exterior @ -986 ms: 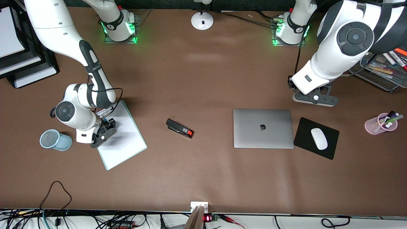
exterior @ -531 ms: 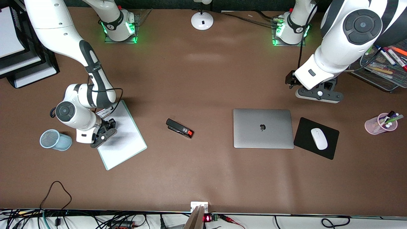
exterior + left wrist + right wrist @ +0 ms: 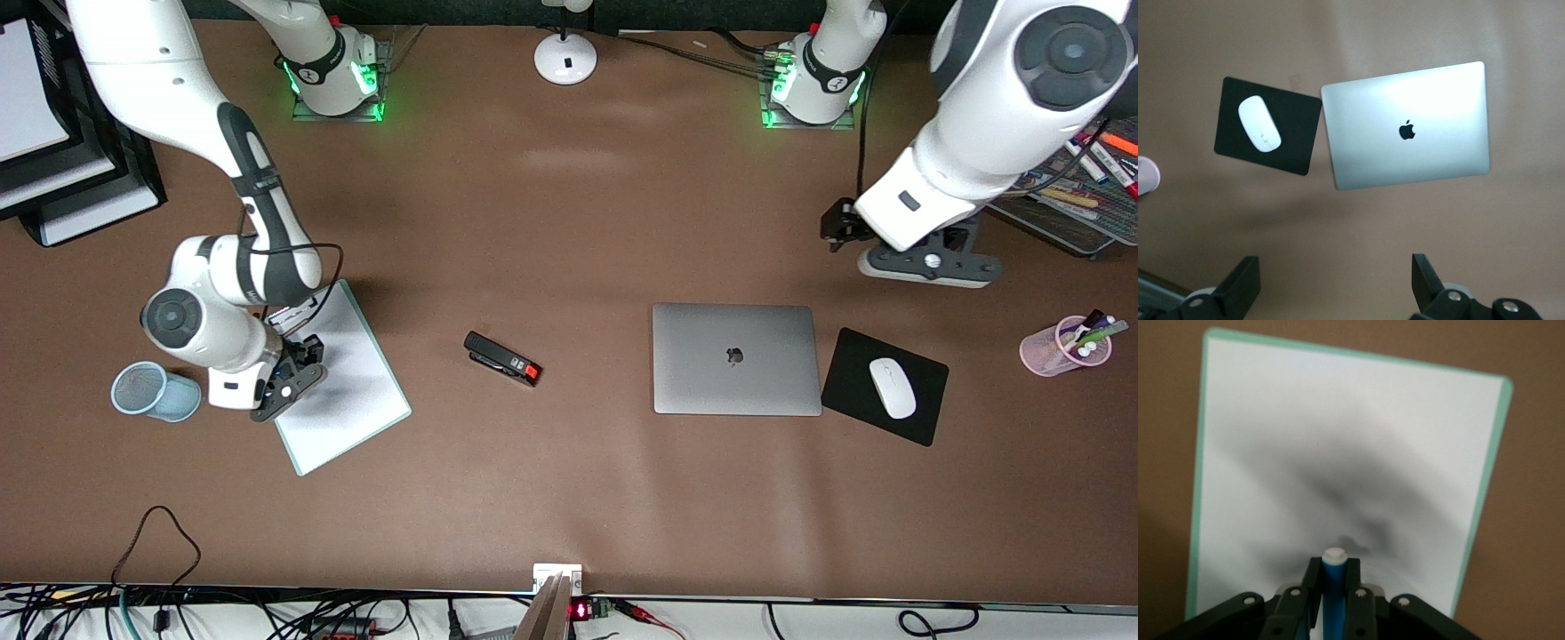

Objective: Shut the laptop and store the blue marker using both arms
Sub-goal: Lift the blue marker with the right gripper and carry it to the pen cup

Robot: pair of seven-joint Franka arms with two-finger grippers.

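The silver-grey laptop [image 3: 736, 359] lies closed on the brown table, apple logo up; it also shows in the left wrist view [image 3: 1407, 127]. My right gripper [image 3: 286, 378] is shut on the blue marker [image 3: 1334, 587], whose whitish end sticks out past the fingertips. It holds the marker just above the edge of a white board with a green rim [image 3: 342, 391], beside a light-blue mesh cup [image 3: 153, 391]. My left gripper [image 3: 929, 264] is open and empty, up over bare table by the laptop and mousepad, toward the left arm's base; its fingers [image 3: 1239, 283] stand wide apart.
A black stapler with a red end [image 3: 502, 358] lies between the board and the laptop. A black mousepad [image 3: 853, 373] with a white mouse [image 3: 892, 388] lies beside the laptop. A pink cup of pens [image 3: 1064, 347] and a tray of markers [image 3: 1067, 209] stand at the left arm's end.
My left arm has swung away from the laptop toward its own end of the table, gripper open. My right gripper has risen slightly with the marker.
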